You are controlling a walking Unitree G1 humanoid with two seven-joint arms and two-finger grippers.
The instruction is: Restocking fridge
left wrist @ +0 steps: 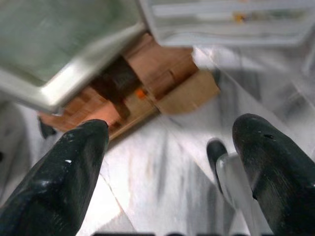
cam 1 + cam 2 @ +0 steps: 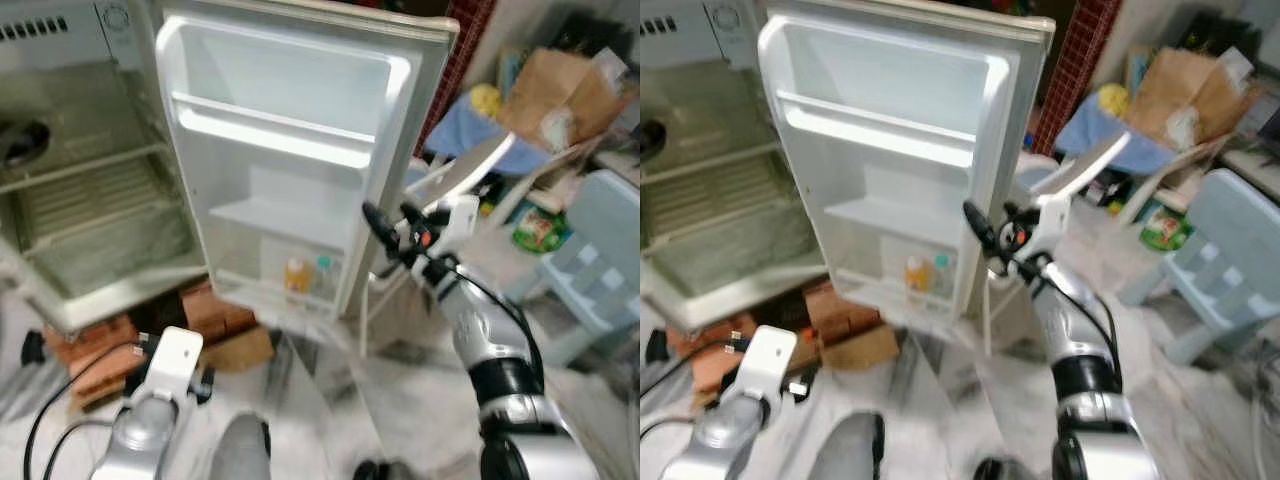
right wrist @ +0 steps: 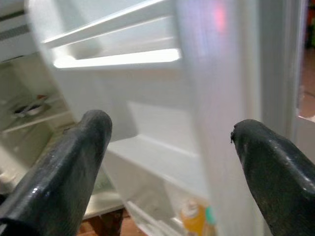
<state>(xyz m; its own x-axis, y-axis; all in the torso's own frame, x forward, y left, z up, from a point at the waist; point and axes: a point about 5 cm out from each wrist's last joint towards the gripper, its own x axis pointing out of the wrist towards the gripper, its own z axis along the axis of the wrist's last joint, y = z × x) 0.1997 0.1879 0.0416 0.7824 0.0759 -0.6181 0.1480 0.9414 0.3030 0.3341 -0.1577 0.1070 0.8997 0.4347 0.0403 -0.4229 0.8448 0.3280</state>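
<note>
A small white fridge (image 2: 90,190) stands open on bricks, its wire shelves almost bare. Its door (image 2: 290,150) swings wide toward me. In the door's bottom rack stand an orange bottle (image 2: 296,273) and a green-capped bottle (image 2: 322,272); the orange bottle (image 3: 193,218) also appears in the right wrist view. My right gripper (image 2: 388,226) is open, raised just off the door's free edge (image 3: 206,113), with nothing between its fingers. My left gripper (image 1: 167,162) is open too, held low over the marble floor, pointing toward the bricks (image 1: 147,83) under the fridge. The left arm (image 2: 160,385) is at the bottom left.
Black cables (image 2: 60,410) loop from my left gripper at the left. A white folding chair (image 2: 470,175) stands just behind the door. Further right are a pale blue plastic stool (image 2: 600,260), a brown paper bag (image 2: 560,95) and clutter. A cardboard piece (image 2: 240,350) lies by the bricks.
</note>
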